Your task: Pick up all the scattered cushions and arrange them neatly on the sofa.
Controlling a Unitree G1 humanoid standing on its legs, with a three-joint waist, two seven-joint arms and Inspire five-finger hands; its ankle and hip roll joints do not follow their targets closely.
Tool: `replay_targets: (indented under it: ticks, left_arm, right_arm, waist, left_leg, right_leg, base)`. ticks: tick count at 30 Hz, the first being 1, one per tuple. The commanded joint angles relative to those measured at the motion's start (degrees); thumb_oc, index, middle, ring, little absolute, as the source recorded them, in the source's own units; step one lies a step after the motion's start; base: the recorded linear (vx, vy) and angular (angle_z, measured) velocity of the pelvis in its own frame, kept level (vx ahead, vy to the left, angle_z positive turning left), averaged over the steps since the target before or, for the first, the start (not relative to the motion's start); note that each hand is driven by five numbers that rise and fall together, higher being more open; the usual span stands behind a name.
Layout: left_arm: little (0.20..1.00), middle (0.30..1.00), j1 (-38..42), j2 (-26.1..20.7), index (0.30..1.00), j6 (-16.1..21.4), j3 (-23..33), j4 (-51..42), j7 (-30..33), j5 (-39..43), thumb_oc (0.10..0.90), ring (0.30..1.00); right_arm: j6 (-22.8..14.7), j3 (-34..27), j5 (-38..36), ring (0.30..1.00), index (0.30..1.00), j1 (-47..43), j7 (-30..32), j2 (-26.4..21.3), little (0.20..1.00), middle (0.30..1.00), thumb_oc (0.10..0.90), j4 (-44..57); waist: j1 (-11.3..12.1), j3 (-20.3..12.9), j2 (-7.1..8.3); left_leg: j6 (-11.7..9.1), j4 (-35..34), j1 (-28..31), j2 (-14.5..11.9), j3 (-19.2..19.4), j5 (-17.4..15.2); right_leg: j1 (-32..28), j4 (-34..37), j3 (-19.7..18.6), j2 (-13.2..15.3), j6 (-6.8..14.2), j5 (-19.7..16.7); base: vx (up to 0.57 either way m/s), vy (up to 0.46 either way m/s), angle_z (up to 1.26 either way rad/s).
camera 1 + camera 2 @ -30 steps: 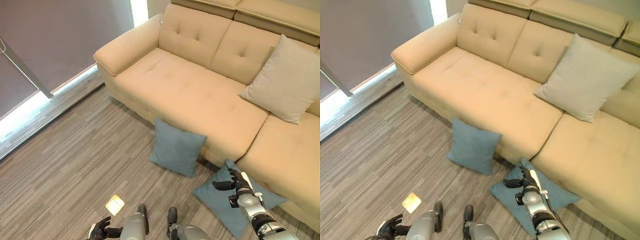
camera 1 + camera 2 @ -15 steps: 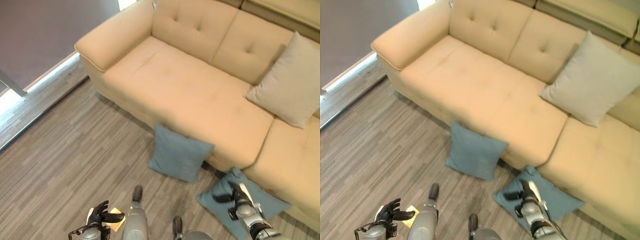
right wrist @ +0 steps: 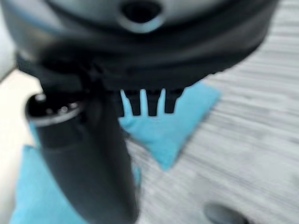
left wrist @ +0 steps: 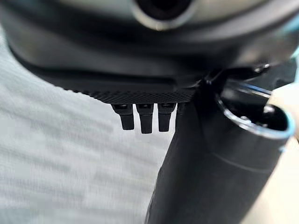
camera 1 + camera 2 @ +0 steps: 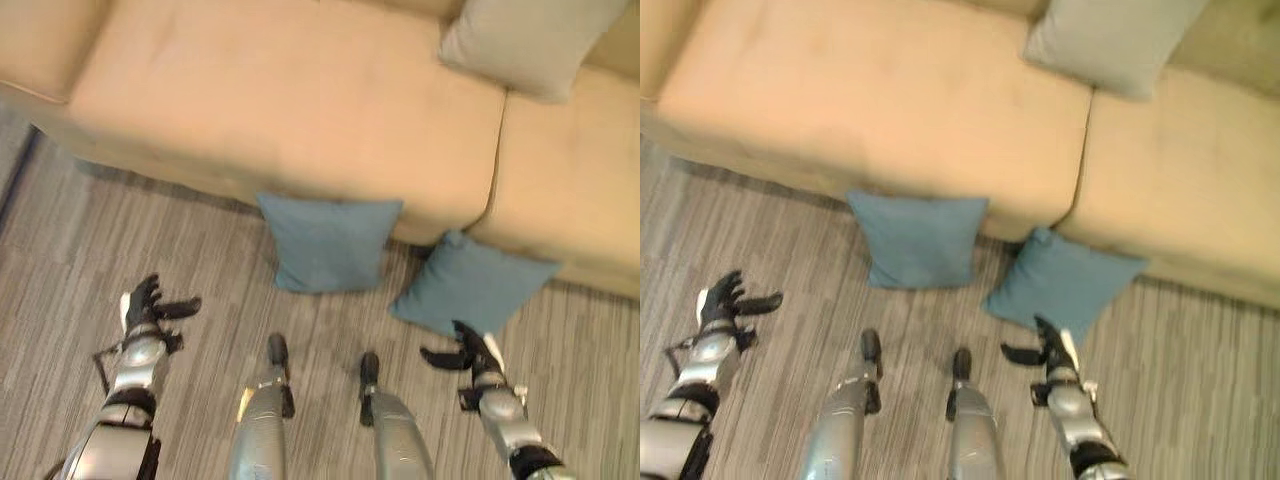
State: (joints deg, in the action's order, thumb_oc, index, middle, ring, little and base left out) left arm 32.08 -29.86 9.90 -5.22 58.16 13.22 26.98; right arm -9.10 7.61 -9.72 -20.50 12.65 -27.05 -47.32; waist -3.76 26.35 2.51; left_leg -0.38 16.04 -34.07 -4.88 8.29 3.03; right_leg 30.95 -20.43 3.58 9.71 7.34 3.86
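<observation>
On striped wood floor point(image 5: 200, 250), beige sofa point(image 5: 280, 90), two blue cushions point(image 5: 328, 243).

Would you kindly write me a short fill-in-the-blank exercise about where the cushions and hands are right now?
1. The number of blue cushions on the floor is ____.
2. The beige cushion lies on the ____.
3. The hand nearest the right blue cushion is the robot's ____ hand.
4. Both the left hand and right hand have their fingers ____, holding nothing.

Missing words: two; sofa; right; open
</observation>
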Motion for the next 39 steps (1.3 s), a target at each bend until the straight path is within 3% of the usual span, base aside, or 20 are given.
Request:
replay_targets:
  ticks: [1, 5, 8, 15, 21, 28, 39]
  left_arm:
    - [0.900, 0.900, -0.3, 1.0, 0.900, 4.0, -1.1, -0.2, 0.5, 6.2, 0.800, 0.900]
    - [0.900, 0.900, 5.8, 2.1, 0.900, 5.5, -2.1, -2.0, -1.2, 13.6, 0.800, 0.900]
    - [0.900, 0.900, 9.8, 0.8, 0.900, 5.7, -3.7, -1.6, -2.9, 13.8, 0.800, 0.900]
    - [0.900, 0.900, 19.4, -0.2, 0.900, 5.9, -5.2, 1.7, -3.2, 17.3, 0.800, 0.900]
    - [0.900, 0.900, 22.9, 0.6, 0.900, 5.8, -5.6, 2.4, -3.5, 20.8, 0.800, 0.900]
    - [0.900, 0.900, 28.8, 1.8, 0.900, 4.8, -7.2, 4.0, -3.5, 25.4, 0.800, 0.900]
    - [0.900, 0.900, 38.0, 5.6, 0.900, 5.2, -11.7, 3.9, -1.6, 29.3, 0.800, 0.900]
  right_arm:
    - [-3.9, -2.9, -3.5, 0.900, 0.900, -0.1, 6.8, -4.9, 0.900, 0.900, 0.800, 1.2]
    - [-6.8, -3.2, -11.3, 0.900, 0.900, -7.8, 7.1, -5.0, 0.900, 0.900, 0.800, 1.1]
    - [-10.8, -3.2, -19.8, 0.900, 0.900, -13.2, 5.0, -4.6, 0.900, 0.900, 0.800, 1.6]
    - [-13.2, 1.4, -26.9, 0.900, 0.900, -25.3, 4.4, -5.3, 0.900, 0.900, 0.800, 2.5]
    - [-13.0, 4.8, -27.7, 0.900, 0.900, -32.4, 5.3, -6.5, 0.900, 0.900, 0.800, 2.7]
    - [-10.6, 12.7, -29.3, 0.900, 0.900, -43.0, 4.2, -7.3, 0.900, 0.900, 0.800, -1.7]
    - [-8.6, 20.7, -32.4, 0.900, 0.900, -55.3, 5.1, -3.0, 0.900, 0.900, 0.800, -4.5]
  waist:
    - [-0.5, -4.6, 0.73]
    - [-0.8, -4.2, -0.52]
    - [-1.0, -4.0, -1.56]
    - [-1.0, -4.0, -3.41]
    - [-0.5, -4.3, -4.45]
    - [0.0, -4.3, -4.87]
    - [0.6, -5.2, -5.17]
  left_leg:
    - [-2.3, 6.5, -4.6, -3.0, -4.3, -6.3]
    - [-2.5, 9.9, -12.5, -3.5, -5.2, -6.1]
    - [-2.6, 12.5, -18.0, -3.9, -5.3, -6.1]
    - [-2.7, 15.3, -27.1, -4.6, -5.2, -6.2]
    - [-2.6, 18.5, -33.0, -4.6, -5.3, -6.8]
    - [-2.6, 25.2, -40.3, -4.1, -6.2, -8.7]
    - [-2.7, 28.1, -46.5, -3.6, -6.6, -9.3]
  right_leg:
    - [3.6, -0.1, -0.6, 0.1, -0.9, 0.3]
    - [12.6, -5.2, -1.4, 0.3, -1.2, 1.4]
    - [18.8, -8.7, -2.7, 0.2, -1.2, 1.9]
    - [29.2, -12.7, -4.5, -0.5, -1.2, 2.7]
    - [35.2, -16.3, -5.2, -0.7, -1.3, 3.7]
    - [42.7, -23.6, -5.8, -1.3, -2.1, 5.8]
    - [49.7, -27.2, -5.8, -1.0, -2.2, 7.1]
  base:
    - [-0.07, -0.085, -0.35]
    - [-0.05, -0.065, -0.02]
    - [-0.02, -0.030, 0.00]
    - [0.00, -0.048, -0.01]
    - [0.03, -0.061, -0.06]
    - [0.05, -0.088, 0.02]
    - [0.04, -0.041, 0.02]
